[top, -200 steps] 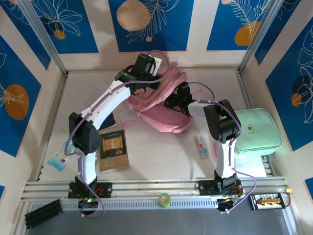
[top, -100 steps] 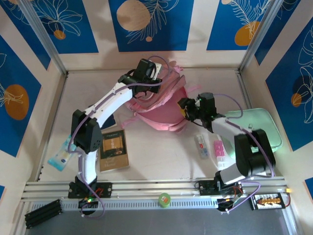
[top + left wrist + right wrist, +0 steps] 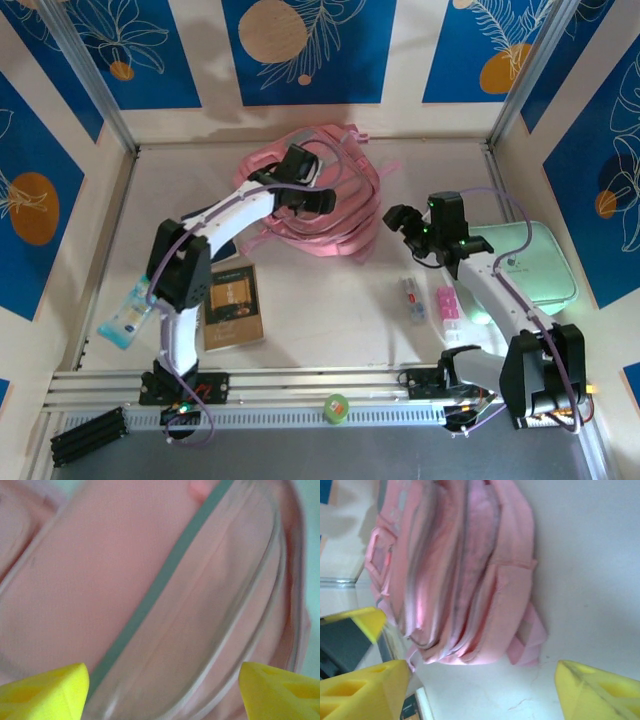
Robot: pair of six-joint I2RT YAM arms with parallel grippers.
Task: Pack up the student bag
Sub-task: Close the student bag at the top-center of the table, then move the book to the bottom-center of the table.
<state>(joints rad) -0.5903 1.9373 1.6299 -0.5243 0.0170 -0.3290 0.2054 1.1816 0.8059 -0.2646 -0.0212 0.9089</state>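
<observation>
The right gripper is pulling back from the student bag, and the left gripper is letting go just above it, both spreading wide and empty. The bag is slumping flat at the desk's far middle, so it likely needs re-gripping before packing.

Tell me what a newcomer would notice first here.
The big pink backpack lies slumped at the back middle of the table, with the left claw open right over it. A mint-green case lies at the right edge, and a brown book lies near the left arm's base.
</observation>
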